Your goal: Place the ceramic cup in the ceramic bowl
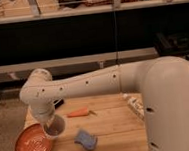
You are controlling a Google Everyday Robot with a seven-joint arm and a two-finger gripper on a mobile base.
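Note:
The ceramic cup (56,128), off-white with a dark brownish inside, hangs upright under the wrist of my white arm. It is at the right rim of the ceramic bowl (30,146), a shallow orange-red dish with a pale swirl, at the table's front left. My gripper (50,123) points down from the wrist and is shut on the cup, mostly hidden behind the arm. Whether the cup touches the bowl's rim I cannot tell.
An orange carrot-like item (79,112) lies mid-table behind the cup. A blue sponge (85,139) lies to the cup's right. A white labelled bottle (135,105) lies by my arm at the right. The wooden table (111,133) ends just left of the bowl.

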